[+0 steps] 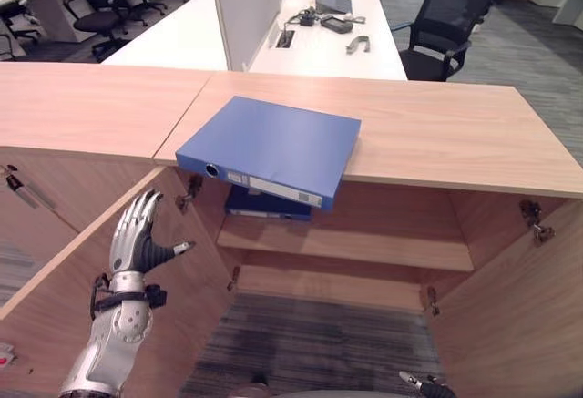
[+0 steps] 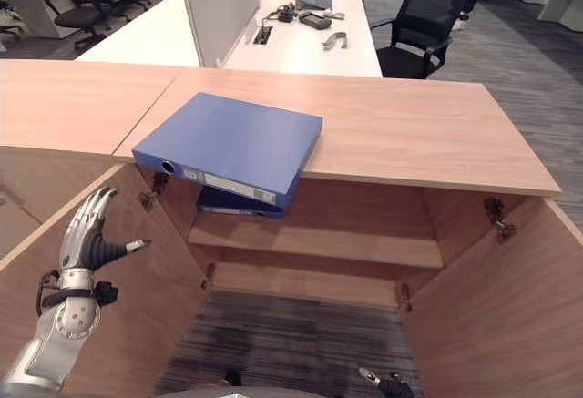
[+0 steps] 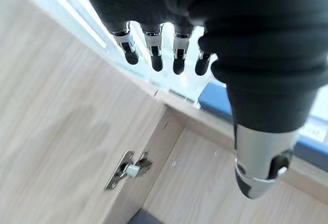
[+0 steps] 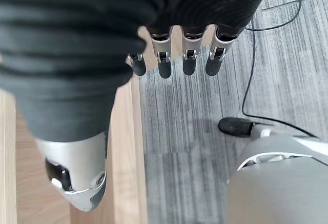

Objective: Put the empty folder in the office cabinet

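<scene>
A blue ring-binder folder (image 1: 273, 147) lies flat on the wooden cabinet top (image 1: 437, 129), its spine end jutting out over the open front. Just below it, a second blue folder (image 1: 264, 207) lies on the upper shelf (image 1: 364, 243) inside. My left hand (image 1: 135, 234) is open, with straight fingers (image 3: 154, 55) raised in front of the inner face of the open left door (image 1: 182, 325), below and left of the top folder (image 3: 215, 98). My right hand (image 1: 421, 383) hangs low over the carpet at the lower right, fingers (image 4: 164, 65) straight and holding nothing.
Both cabinet doors stand open, the right door (image 1: 519, 316) swung towards me. A metal hinge (image 3: 128, 170) sits near my left hand. Behind the cabinet are white desks (image 1: 310, 47) with a divider (image 1: 246, 6) and a black office chair (image 1: 446, 25). Grey carpet (image 1: 310, 343) lies between the doors.
</scene>
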Motion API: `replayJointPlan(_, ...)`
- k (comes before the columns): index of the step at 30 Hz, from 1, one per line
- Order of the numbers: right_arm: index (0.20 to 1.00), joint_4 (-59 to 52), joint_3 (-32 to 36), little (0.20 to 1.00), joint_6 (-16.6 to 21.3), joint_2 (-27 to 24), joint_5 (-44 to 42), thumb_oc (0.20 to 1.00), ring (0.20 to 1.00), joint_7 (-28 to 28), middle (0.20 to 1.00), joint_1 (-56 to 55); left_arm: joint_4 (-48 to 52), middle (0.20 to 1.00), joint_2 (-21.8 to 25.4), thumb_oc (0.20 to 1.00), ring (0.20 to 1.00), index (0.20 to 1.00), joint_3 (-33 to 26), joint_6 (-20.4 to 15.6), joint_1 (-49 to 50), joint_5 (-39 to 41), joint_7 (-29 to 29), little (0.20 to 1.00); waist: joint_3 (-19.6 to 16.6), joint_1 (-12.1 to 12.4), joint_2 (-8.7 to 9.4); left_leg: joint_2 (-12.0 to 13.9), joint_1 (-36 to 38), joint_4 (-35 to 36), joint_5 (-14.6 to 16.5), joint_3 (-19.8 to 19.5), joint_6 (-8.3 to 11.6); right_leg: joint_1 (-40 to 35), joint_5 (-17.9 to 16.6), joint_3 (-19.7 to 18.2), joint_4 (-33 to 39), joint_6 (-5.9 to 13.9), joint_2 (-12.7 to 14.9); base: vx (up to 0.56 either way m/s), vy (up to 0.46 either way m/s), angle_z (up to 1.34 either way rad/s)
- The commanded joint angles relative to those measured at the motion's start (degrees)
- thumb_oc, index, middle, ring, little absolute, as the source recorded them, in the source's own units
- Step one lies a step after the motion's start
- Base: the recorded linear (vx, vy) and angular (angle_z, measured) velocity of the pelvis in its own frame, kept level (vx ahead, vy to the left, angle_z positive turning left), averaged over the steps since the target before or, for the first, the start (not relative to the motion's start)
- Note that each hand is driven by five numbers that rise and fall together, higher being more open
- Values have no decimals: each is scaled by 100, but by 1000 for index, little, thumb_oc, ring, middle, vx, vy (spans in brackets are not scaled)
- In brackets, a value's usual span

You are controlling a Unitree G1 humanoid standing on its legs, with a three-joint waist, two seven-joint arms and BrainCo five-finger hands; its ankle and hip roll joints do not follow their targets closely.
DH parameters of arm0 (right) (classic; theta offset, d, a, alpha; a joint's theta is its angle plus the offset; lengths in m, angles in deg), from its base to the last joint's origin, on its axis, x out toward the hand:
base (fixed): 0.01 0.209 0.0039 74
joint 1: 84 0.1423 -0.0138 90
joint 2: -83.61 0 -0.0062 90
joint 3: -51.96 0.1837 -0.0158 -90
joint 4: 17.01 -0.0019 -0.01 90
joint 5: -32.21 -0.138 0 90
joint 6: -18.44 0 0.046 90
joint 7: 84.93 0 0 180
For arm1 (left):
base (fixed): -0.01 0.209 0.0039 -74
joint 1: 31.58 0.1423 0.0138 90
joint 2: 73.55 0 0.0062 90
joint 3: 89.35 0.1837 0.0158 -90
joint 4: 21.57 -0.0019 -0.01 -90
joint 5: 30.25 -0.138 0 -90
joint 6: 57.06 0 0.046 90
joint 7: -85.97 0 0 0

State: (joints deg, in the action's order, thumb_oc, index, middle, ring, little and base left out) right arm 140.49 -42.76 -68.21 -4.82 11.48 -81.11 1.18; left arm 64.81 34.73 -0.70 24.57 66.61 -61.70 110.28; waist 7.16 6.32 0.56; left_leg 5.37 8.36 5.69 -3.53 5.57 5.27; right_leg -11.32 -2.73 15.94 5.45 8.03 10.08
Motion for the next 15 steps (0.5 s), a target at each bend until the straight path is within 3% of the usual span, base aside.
replayJointPlan(1, 1000, -8, -82, 1000, 164, 14, 118, 1000, 1000, 40, 1000, 314, 226, 1000, 293, 1000, 1000, 1000, 39, -170, -574, -473, 303, 1000, 120, -112, -115, 116, 11, -69, 416, -342, 157, -108, 530, 25, -45, 85, -179, 35, -6, 14)
replayJointPlan(6, 1000, 27, -165, 1000, 174, -35, 205, 1000, 1000, 22, 1000, 335, 417, 1000, 934, 1000, 1000, 1000, 282, -101, -905, -1174, 285, 1000, 61, -230, -184, 123, 99, -69, 465, -294, 159, -151, 546, 18, -47, 92, -191, 37, 1, 4)
replayJointPlan(15, 1000, 79, -202, 1000, 221, -88, 304, 1000, 1000, 57, 1000, 371, 287, 1000, 1463, 1000, 1000, 1000, 850, -118, -1541, -1670, 132, 1000, 18, -415, -290, 100, 148, -69, 520, -154, 139, -92, 528, -87, -45, 131, -158, 15, 12, -3)
